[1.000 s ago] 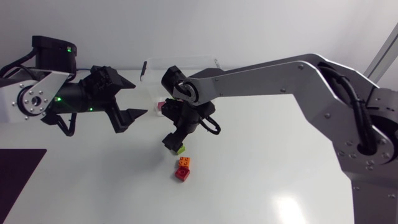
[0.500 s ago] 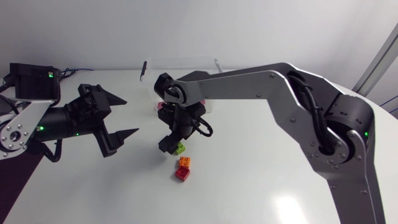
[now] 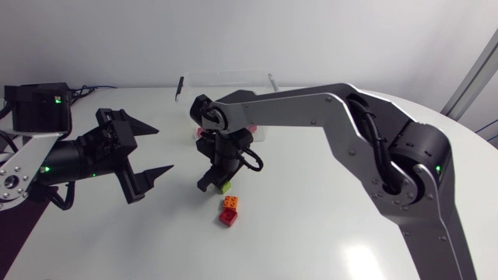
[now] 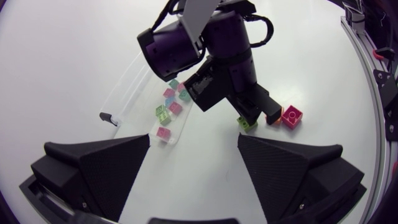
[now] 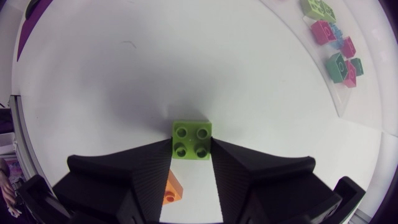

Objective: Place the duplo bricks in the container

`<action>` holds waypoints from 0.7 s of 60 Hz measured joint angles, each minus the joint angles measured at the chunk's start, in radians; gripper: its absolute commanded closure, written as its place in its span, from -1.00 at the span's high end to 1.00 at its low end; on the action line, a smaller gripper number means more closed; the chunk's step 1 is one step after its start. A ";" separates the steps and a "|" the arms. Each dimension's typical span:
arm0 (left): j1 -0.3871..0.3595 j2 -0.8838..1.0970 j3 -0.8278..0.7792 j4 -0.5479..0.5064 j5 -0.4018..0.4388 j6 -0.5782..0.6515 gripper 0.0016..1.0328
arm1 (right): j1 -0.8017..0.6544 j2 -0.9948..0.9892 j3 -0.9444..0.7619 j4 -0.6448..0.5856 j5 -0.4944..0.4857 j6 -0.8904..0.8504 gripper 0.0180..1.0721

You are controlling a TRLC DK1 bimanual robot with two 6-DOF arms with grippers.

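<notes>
Head view: the left gripper has backed off to its own side, jaws wide, empty. The right gripper stays low over the green brick, short of the container, so no carry yet.

Left wrist view: orange brick and red brick lie loose just beside it.

Right wrist view: both fingers pinch the green brick, prob. still on the table — hard to tell.

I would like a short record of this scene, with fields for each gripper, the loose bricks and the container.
left gripper: open, empty
right gripper: shut on green brick
orange brick: on table, touching red brick
container: clear, holds several pastel bricks
outside container: green, orange and red
</notes>
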 measured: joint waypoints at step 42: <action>-0.203 0.196 -0.020 0.002 -0.004 0.009 0.92 | -0.146 -0.228 -0.041 0.014 0.009 0.011 -0.48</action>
